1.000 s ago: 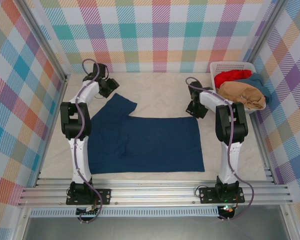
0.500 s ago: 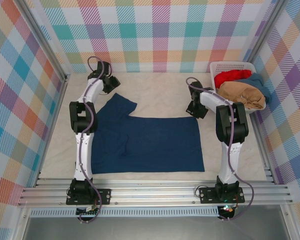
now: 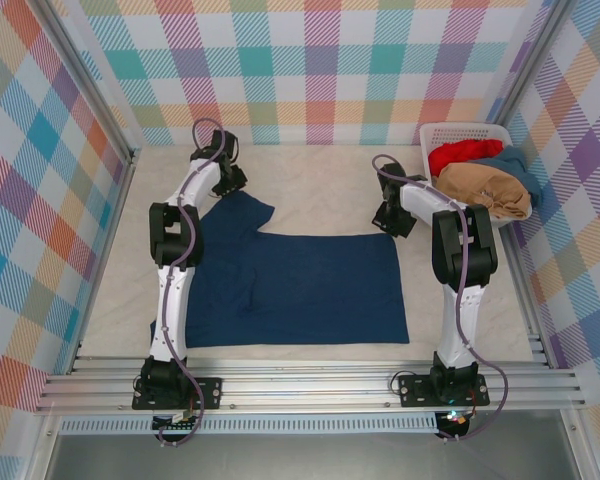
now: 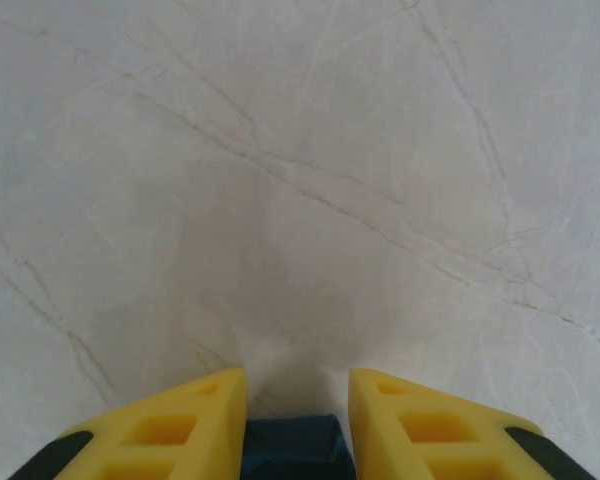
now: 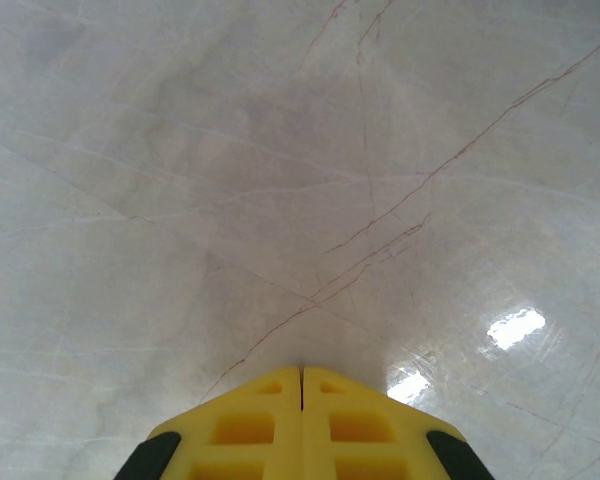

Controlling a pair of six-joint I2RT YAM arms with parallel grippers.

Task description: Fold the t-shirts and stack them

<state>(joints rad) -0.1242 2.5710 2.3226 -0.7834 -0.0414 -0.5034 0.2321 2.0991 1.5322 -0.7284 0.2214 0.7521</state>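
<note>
The left gripper [image 4: 296, 400] is closing its yellow fingers around a bit of navy cloth, at the tip of the sleeve that sticks out from the far left of the navy shirt [image 3: 300, 290]. The right gripper [image 5: 301, 378] has its fingers pressed together with nothing seen between them, and it sits at the shirt's far right corner over the pale table [image 3: 320, 180]. The shirt lies flat in the middle of the table between the two arms, its body a neat rectangle. At the far right, the white basket [image 3: 465, 127] holds the red shirt [image 3: 465, 152], tan shirt [image 3: 485, 188] and teal shirt [image 3: 520, 165] in a heap. I judge the task is at an early stage: the first shirt is laid out with its folding barely begun, three more wait, and no stack exists yet.
</note>
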